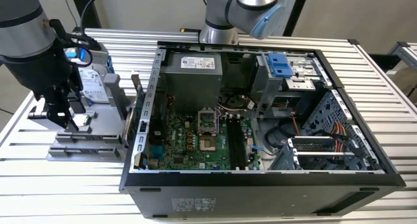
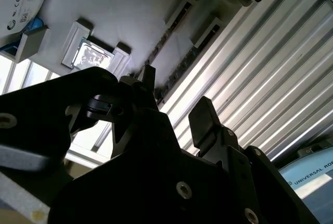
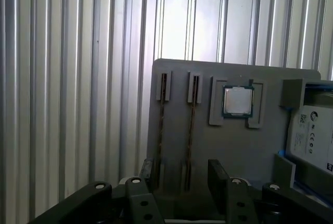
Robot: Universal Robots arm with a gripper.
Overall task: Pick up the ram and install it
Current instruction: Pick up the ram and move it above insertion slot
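Ribbed aluminium table supports a grey fixture tray. I read the gripper as released, jaws apart and empty, poised over that tray. Two ram sticks lie in slots just beneath its fingers; a square chip sits farther out.

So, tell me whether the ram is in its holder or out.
In: in the first wrist view both ram sticks stand on edge in slots of the gray holder, and the open gripper grips nothing.
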